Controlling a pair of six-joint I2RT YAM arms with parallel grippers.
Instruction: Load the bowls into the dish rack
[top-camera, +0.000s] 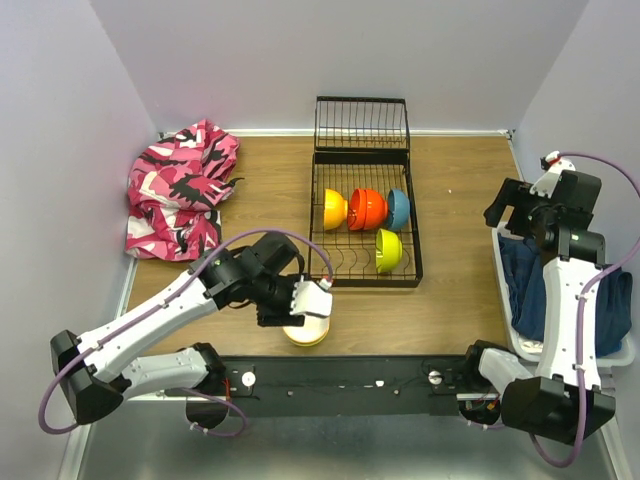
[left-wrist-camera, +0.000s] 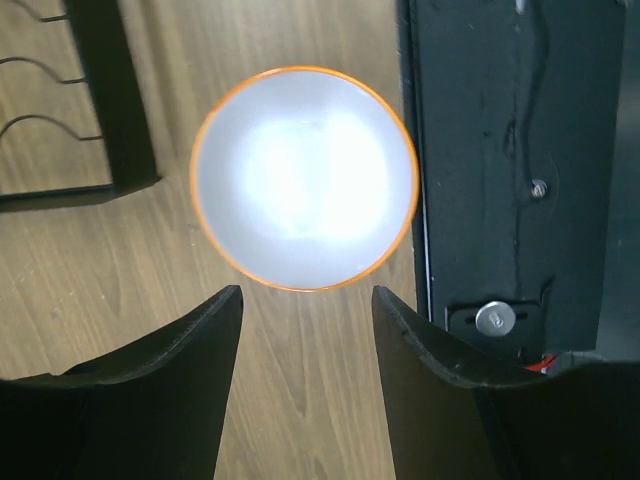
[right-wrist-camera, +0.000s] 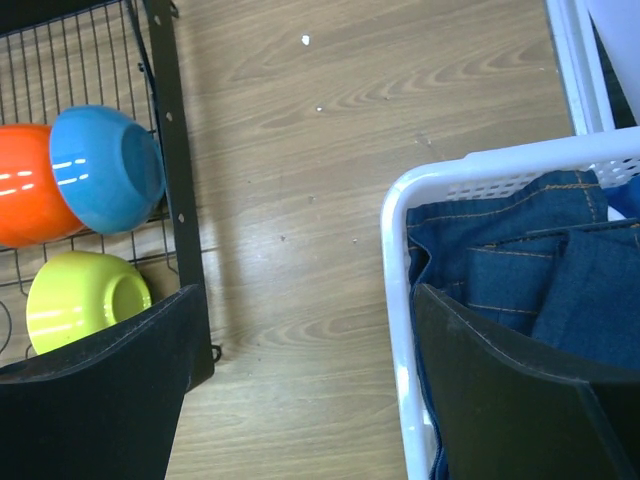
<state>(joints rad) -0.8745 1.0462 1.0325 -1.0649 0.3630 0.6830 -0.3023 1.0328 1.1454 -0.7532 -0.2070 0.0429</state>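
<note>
We list the following.

- Rack (top-camera: 372, 284): black wire, mid-table (top-camera: 460, 200), with a wire flap at its far end.
- In the rack, on their sides among the dividers, we count four bowls. The orange bowl (top-camera: 334, 209), red bowl (top-camera: 367, 209) and blue bowl (top-camera: 398, 209) stand in a row, left to right, each touching the next. The green bowl (top-camera: 388, 250) sits just nearer, in front of the red and blue.
- White bowl (left-wrist-camera: 303, 178): orange rim, upright on the wood outside the rack. It lies between the rack's near left corner and the black base rail (top-camera: 350, 380).
- Left gripper (left-wrist-camera: 305, 295): it hangs over the white bowl. We see its jaws apart with only bare wood between them and the bowl just beyond the fingertips, so it holds nothing.
- Right gripper (right-wrist-camera: 305, 295): jaws spread wide and empty, above the gap between the rack and the basket (right-wrist-camera: 395, 260).
- Basket: white plastic, at the table's right side, filled with folded denim (right-wrist-camera: 500, 260).
- Pink cloth (top-camera: 180, 190): camouflage print, crumpled at the far left, well apart from the rack.
</note>
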